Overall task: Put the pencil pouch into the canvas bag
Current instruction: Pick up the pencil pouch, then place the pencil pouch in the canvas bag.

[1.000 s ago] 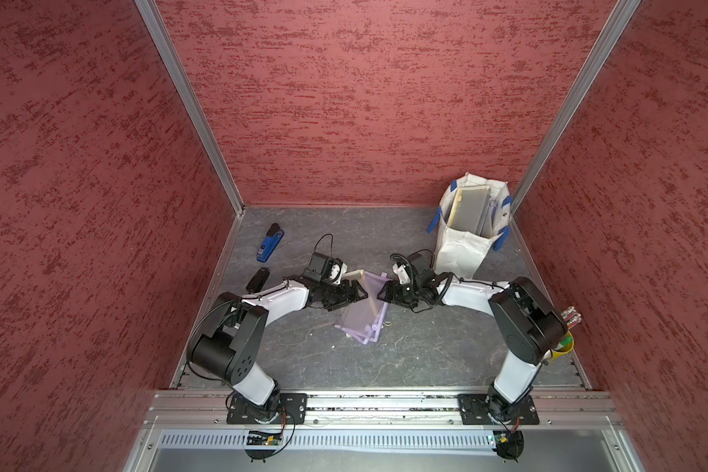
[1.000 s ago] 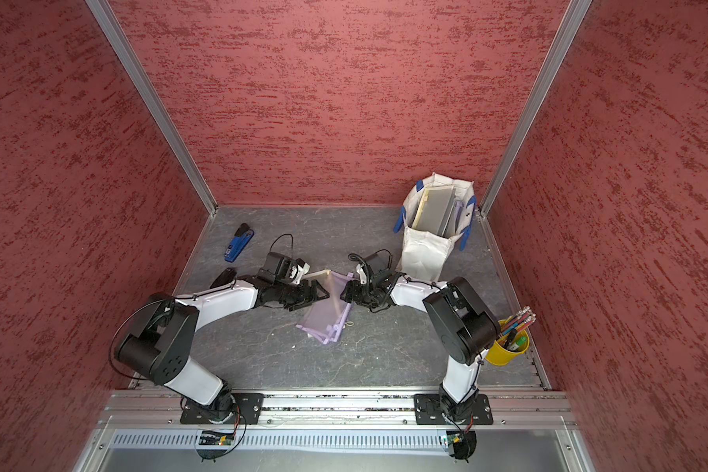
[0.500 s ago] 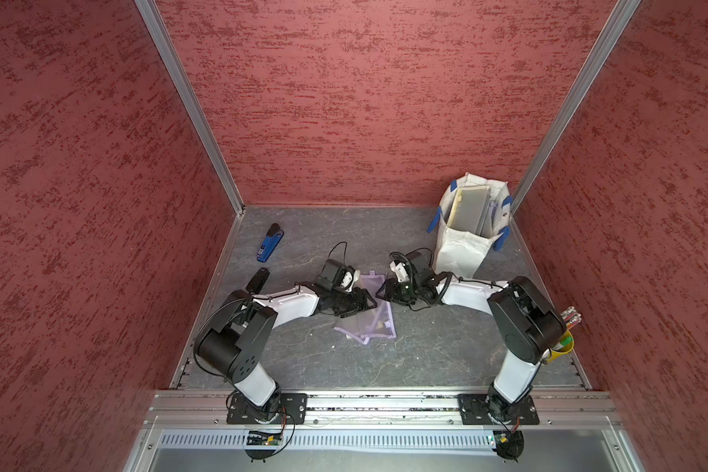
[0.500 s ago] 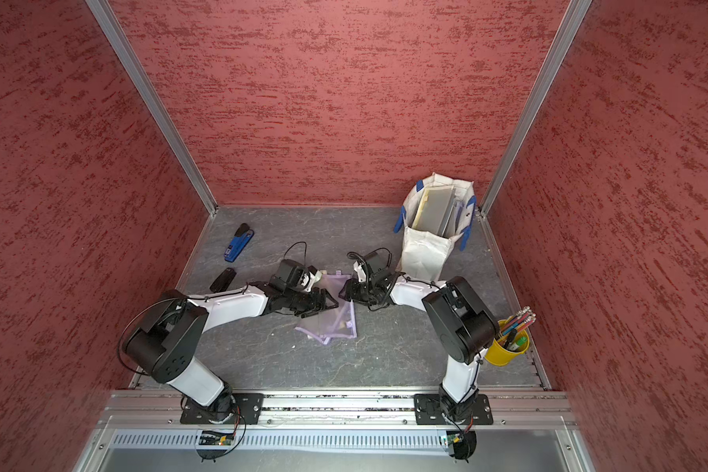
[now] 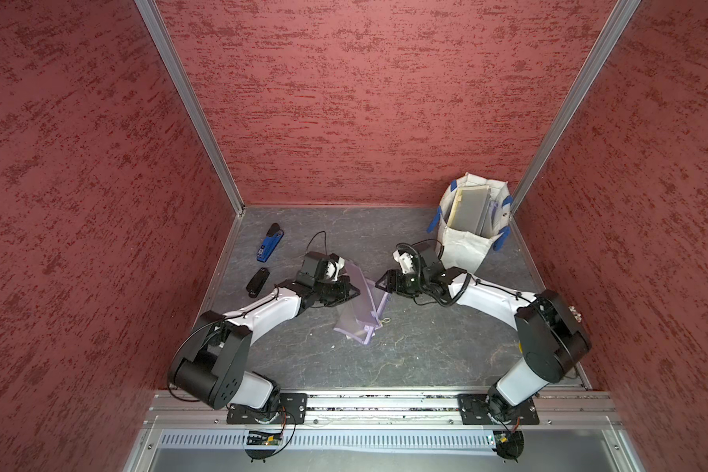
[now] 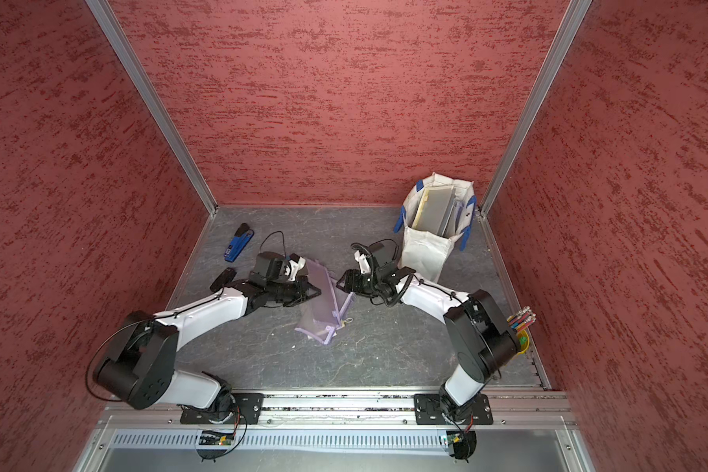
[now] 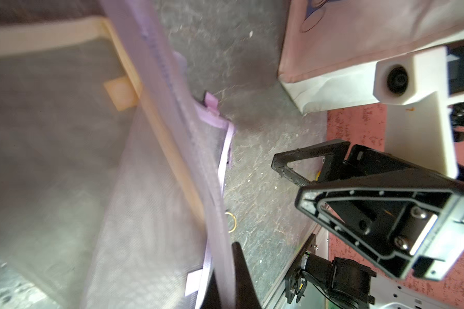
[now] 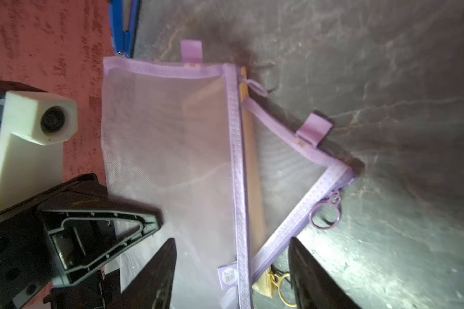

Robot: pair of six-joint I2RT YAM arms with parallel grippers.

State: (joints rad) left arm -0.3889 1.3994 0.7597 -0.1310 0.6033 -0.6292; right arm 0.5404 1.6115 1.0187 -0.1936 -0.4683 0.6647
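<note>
Pinching the purple mesh pencil pouch [image 5: 360, 312] at table [image 5: 405, 355] centre with the clenched left gripper [image 5: 354, 291]; flanking its zipper edge with the spread, empty right gripper [image 5: 381, 285]; not yet bagged; left to do: lifting, carrying toward 1 o'clock, dropping into the canvas bag [image 5: 464, 251].

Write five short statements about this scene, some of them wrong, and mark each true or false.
1. The left gripper is shut on a purple mesh pencil pouch. True.
2. The right gripper is shut. False: its jaws stand open.
3. The canvas bag stands upright. True.
4. The canvas bag is empty. False: flat items stand inside it.
5. The blue stapler lies in the bag. False: it lies on the table.
</note>
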